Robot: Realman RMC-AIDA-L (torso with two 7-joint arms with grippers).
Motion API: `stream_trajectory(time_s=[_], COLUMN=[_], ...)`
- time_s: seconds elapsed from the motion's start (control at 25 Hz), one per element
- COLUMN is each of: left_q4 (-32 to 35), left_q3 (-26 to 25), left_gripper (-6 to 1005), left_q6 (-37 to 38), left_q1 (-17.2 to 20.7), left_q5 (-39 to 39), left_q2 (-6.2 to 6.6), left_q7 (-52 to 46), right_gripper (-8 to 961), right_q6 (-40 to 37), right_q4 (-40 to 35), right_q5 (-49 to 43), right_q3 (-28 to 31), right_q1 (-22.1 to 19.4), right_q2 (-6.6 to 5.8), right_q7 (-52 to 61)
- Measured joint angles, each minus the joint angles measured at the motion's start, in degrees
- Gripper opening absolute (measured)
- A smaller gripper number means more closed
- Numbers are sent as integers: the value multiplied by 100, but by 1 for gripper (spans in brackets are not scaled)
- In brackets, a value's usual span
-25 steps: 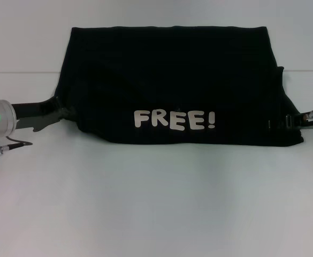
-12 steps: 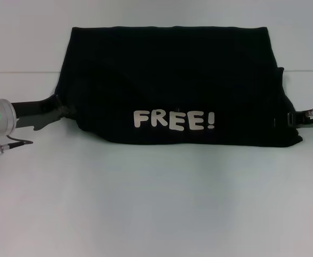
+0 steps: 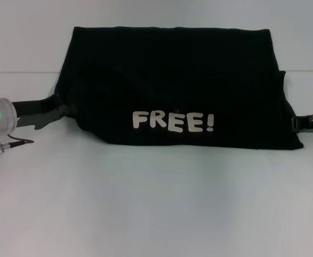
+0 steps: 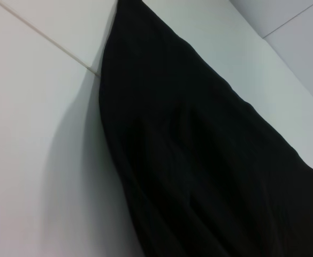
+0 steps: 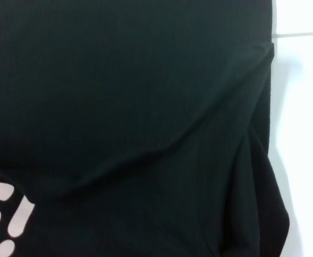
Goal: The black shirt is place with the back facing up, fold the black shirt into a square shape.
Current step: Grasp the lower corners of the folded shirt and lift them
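Scene is viewed by head camera from above, angled forward and down, whole shirt [image 3: 172, 85] framed on table [image 3: 156, 203]. Left wrist camera is held close at shirt's left edge; right wrist camera closer still, at its right edge. Shirt is shared by all three.

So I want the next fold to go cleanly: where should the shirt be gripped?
Probably at its two near corners, one per side. The shirt lies as a wide band, so the left gripper and right gripper, already at its ends, could each come in sideways.
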Motion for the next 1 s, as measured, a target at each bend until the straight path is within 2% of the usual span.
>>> stream_trajectory(time_s=[0.24, 0.48, 0.64, 0.68, 0.84, 1.0], left_q4=[0, 116, 136, 173, 260, 505], left_q3=[39, 52, 211, 269, 279, 305], left_gripper=[0, 0, 0, 0, 1, 1], left_q6=[142, 762, 1451, 1830, 2353, 3235], left_q1=[-5, 25, -9, -35, -68, -13], left_q5=[-2, 3, 83, 193, 392, 659], left_q2=[0, 64, 156, 190, 211, 206], left_q7=[0, 7, 33, 33, 34, 54], right_gripper=[135, 116, 117, 117, 117, 117], right_q6=[-462, -1089, -1619, -1741, -2245, -2804], right_q4=[-488, -1068, -1345, -1365, -1395, -1458], right_q5=[361, 787, 1199, 1271, 1401, 1399], right_q3=[41, 42, 49, 70, 197, 297], right_q1=[-179, -525, -802, -853, -1047, -1310], right_q2=[6, -21, -149, -194, -372, -501], right_q7=[-62, -114, -277, -345, -562, -586])
